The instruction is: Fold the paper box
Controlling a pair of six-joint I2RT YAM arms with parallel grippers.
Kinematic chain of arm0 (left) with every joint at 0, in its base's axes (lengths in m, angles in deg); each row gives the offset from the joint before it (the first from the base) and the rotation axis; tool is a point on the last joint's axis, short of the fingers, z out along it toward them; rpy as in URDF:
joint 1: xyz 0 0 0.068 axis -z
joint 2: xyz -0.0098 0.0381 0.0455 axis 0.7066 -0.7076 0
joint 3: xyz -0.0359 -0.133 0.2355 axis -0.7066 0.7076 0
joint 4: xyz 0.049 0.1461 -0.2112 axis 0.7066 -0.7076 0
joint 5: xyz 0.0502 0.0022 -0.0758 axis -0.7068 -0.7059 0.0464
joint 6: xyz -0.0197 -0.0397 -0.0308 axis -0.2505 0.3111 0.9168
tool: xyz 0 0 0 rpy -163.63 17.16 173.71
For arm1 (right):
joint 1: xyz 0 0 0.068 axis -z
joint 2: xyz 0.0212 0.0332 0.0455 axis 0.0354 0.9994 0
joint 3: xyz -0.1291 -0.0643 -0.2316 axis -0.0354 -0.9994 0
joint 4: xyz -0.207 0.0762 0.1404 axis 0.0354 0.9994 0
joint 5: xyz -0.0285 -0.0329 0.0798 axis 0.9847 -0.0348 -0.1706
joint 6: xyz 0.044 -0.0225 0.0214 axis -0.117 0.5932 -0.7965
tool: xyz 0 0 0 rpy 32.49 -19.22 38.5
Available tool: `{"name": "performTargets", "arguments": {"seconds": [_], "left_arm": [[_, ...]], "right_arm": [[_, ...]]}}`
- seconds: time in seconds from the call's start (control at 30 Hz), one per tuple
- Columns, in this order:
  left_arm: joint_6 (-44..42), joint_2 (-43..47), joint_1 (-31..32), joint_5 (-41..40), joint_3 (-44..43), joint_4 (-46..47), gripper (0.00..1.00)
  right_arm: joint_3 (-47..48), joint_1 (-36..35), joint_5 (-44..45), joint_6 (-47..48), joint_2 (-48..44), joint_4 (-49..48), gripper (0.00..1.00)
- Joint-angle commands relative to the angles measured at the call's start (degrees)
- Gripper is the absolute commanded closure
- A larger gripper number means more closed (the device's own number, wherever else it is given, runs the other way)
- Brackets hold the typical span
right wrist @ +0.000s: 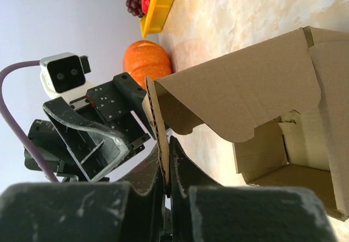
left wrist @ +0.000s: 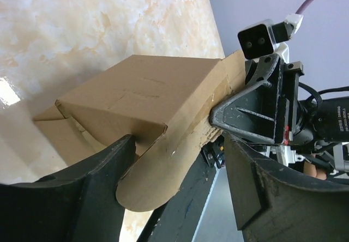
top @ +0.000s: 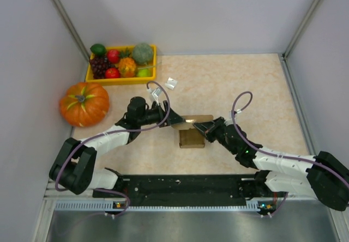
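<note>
The paper box (top: 191,138) is brown cardboard and sits mid-table, its lid flap raised between the two arms. In the right wrist view the box (right wrist: 256,89) stands open-topped, and my right gripper (right wrist: 166,144) is shut on the corrugated edge of the lid flap. In the left wrist view my left gripper (left wrist: 180,144) is open, its jaws on either side of a rounded tab of the box (left wrist: 147,89). The left finger (left wrist: 92,187) lies against that tab; the right finger (left wrist: 267,193) stands clear of it. Seen from above, the left gripper (top: 177,119) and right gripper (top: 199,126) meet at the flap.
An orange pumpkin (top: 84,103) sits at the left wall. Behind it is a yellow tray (top: 122,80) of toy fruit. One small white object lies near the tray. Walls close in the table on the left, back and right.
</note>
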Motion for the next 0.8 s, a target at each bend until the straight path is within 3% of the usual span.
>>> {"name": "performTargets", "arguments": {"seconds": [0.0,0.1,0.2,0.23,0.3,0.37,0.47,0.57,0.6,0.67,0.77], "left_arm": [[-0.27,-0.48,1.45,0.65,-2.19,3.93,0.32],[-1.07,-0.83,1.80,0.46,-2.10,3.30,0.37],[-2.82,0.13,1.80,-1.11,-1.92,0.85,0.40],[-4.31,0.31,1.89,-1.90,-1.93,-0.29,0.41],[-5.89,0.66,1.89,-2.08,-1.84,-1.96,0.42],[-6.52,0.57,1.89,-2.17,-1.84,-2.49,0.43],[-7.48,0.66,2.06,-2.00,-1.75,-3.02,0.44],[-8.36,0.84,2.33,-1.82,-2.10,-3.64,0.44],[-8.71,0.66,2.50,-1.65,-2.36,-3.72,0.44],[-9.07,0.57,2.68,-1.82,-2.71,-4.08,0.44],[-9.42,0.48,2.77,-1.73,-3.42,-4.08,0.40]], "right_arm": [[0.83,-0.47,-0.76,2.26,-0.43,2.57,1.00],[0.92,-0.56,-1.11,2.87,-1.13,3.10,0.98],[2.14,-0.56,-1.46,6.46,-3.85,7.39,0.83],[3.45,-0.56,-1.63,10.65,-5.08,15.41,0.70],[8.11,-0.56,-3.03,16.29,-7.02,22.58,0.62],[11.36,-0.39,-5.58,24.38,-8.16,31.96,0.45],[16.27,-0.03,-9.80,35.02,-11.58,46.27,0.30],[21.98,0.23,-11.92,43.20,-14.58,56.85,0.22],[23.84,0.84,-10.79,44.35,-14.93,64.29,0.20],[28.40,2.33,-7.79,46.81,-16.42,69.88,0.14],[31.66,12.50,-12.78,51.55,-16.35,70.78,0.04]]}}
